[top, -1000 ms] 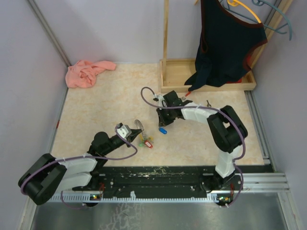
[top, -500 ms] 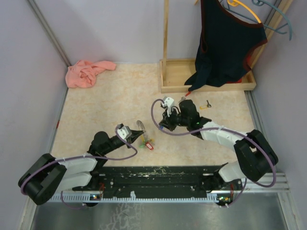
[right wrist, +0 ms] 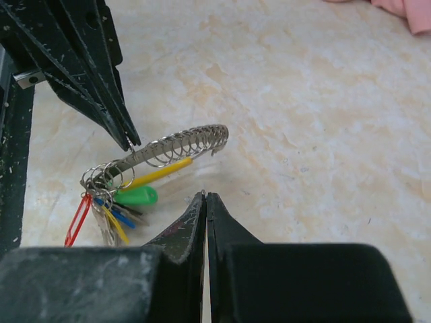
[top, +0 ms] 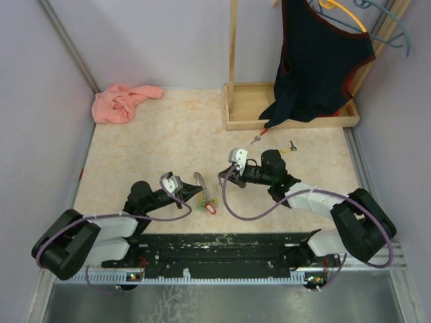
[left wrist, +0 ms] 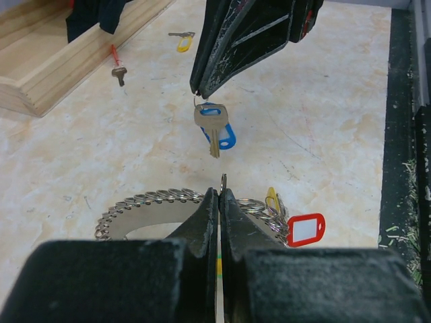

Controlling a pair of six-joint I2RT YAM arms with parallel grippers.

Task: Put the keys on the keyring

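On the beige marbled table [top: 135,141], the left gripper [top: 196,191] is pinched tight on the keyring [top: 199,180], at 7 o'clock from centre. At the ring's 3 o'clock, the right gripper [top: 221,179], fingers together, dangles a blue-capped key [left wrist: 211,125].

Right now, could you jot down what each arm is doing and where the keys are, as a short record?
Left gripper: shut on the keyring, pinching its rim
Right gripper: shut on the blue key, which hangs from its tips, apart from the keyring
Red key: on the table, beside the wooden tray
Yellow key: on the table, near the red one
Progress: blue key not yet on the keyring
Elsewhere: pink cloth, far left corner
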